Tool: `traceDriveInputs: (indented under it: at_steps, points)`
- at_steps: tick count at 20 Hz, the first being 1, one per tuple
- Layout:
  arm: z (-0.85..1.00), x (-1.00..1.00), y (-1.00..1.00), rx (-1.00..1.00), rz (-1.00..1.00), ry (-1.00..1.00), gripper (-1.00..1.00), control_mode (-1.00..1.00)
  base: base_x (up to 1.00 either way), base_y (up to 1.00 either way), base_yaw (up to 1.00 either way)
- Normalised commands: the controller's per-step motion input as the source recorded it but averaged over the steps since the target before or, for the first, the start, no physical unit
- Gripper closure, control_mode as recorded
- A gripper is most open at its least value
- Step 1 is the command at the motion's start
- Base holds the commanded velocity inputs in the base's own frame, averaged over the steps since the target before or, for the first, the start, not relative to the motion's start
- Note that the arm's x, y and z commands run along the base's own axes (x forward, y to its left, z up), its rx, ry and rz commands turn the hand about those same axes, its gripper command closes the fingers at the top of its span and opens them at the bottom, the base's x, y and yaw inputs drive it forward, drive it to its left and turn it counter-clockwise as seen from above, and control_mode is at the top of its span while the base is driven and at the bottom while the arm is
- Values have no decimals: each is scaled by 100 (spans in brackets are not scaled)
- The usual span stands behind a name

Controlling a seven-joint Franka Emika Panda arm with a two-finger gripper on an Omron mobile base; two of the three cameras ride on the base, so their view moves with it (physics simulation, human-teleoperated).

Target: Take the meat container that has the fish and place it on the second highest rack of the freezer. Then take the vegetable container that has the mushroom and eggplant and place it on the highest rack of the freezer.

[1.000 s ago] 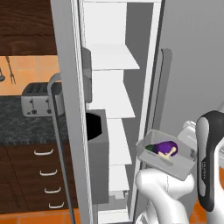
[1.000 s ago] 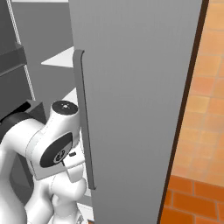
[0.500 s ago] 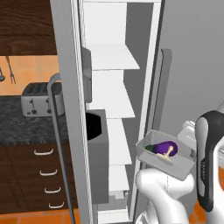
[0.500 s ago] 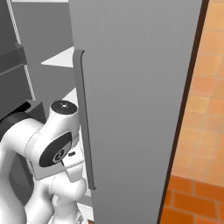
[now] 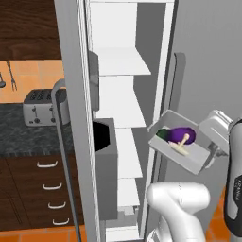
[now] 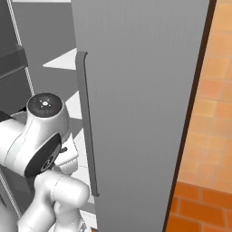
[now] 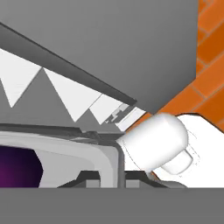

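While the freezer (image 5: 120, 94) stands open before us, its door swung out to our left and its white shelves stacked one above another inside, we hold the vegetable container (image 5: 182, 149) up in front of the closed grey door (image 5: 208, 61) on the right, just outside the freezer opening. Our hand (image 5: 211, 145) sits at the container's right end, nearly shut, its fingers pinched on the container's rim. We see the container tilted, its open face turned toward the left base camera, with the glossy purple eggplant (image 5: 179, 134) lying across it and the small tan mushroom (image 5: 181, 147) just below the eggplant, touching it.

The container hangs at about the level of the third white shelf from the top. The highest rack (image 5: 122, 61) sits well above it, and the second highest rack (image 5: 120, 116) lies a little above and to the left of it; we cannot make out what rests on either shelf from this side. A dark grey door bin (image 5: 105, 163) juts from the open door at the left, near the container's height.

From the hand camera we look along the container's pale wall (image 7: 65, 151), with a patch of purple (image 7: 17, 168) at the lower left and the white shelf edges (image 7: 61, 87) fanning out beyond it.

Further left, a toaster (image 5: 41, 106) stands on the dark bench (image 5: 28, 139) above a column of drawers (image 5: 52, 194)
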Motion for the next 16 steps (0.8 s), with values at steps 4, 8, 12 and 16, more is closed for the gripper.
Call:
traceDriveInputs:
  at_steps: [4,8,12,16]
  points:
    - [89,83,37,3,-18,0,100,-100,0,0,0]
    - [63,66,33,1,-22,-6,100,-100,0,0,0]
    - [56,76,42,0,-19,-15,100,-100,0,0,0]
    - [49,70,46,4,-14,-4,100,-100,0,0,0]
